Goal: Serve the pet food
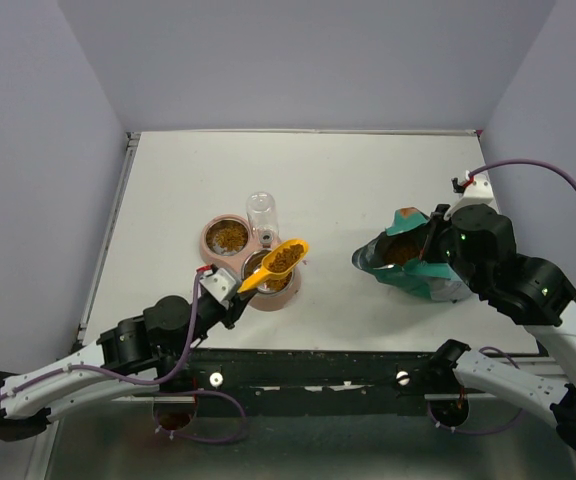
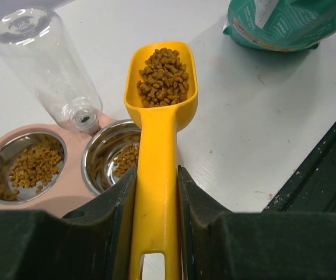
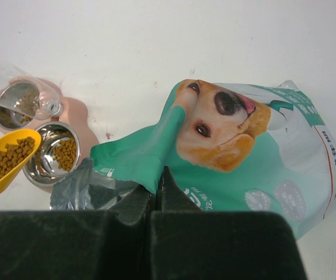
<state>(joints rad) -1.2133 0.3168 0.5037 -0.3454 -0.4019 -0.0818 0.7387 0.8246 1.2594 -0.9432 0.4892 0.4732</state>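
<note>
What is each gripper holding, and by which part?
The left gripper clamps the yellow scoop by its handle, bowl loaded with pet food. The right gripper pinches the teal bag by a fold at its open top.

Left wrist view: the scoop (image 2: 156, 146) handle runs off the bottom edge between the left claw's (image 2: 154, 175) fingers, and the bag (image 2: 284, 23) is cropped at the top. Right wrist view: scoop and bottle (image 3: 4, 79) are cut by the left edge, and the right claw (image 3: 158, 181) covers the bag's lip. The label print is too small to read. From above, the right claw sits partly hidden behind its wrist.
</note>
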